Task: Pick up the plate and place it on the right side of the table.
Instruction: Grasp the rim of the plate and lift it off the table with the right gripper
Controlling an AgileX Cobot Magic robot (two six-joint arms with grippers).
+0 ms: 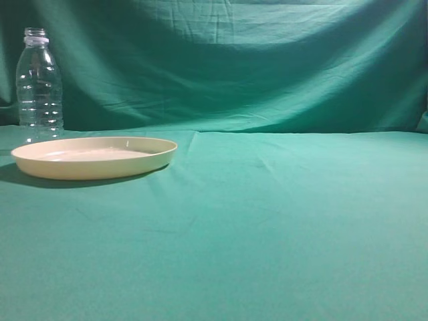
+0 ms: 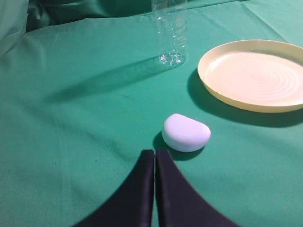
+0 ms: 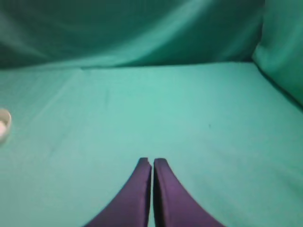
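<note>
The cream plate [image 1: 93, 156] lies flat on the left of the teal-green table [image 1: 281, 214], in front of a clear plastic bottle [image 1: 39, 83]. In the left wrist view the plate [image 2: 253, 75] is at the upper right, beyond and to the right of my left gripper [image 2: 155, 152], which is shut and empty above the cloth. My right gripper [image 3: 152, 161] is shut and empty over bare cloth; a sliver of the plate's rim [image 3: 4, 125] shows at that view's left edge. Neither gripper shows in the exterior view.
A small white rounded object [image 2: 186, 132] lies on the cloth just ahead of my left gripper, between it and the plate. The bottle [image 2: 169, 33] stands upright behind it. A green cloth backdrop [image 1: 267, 60] rises at the table's back.
</note>
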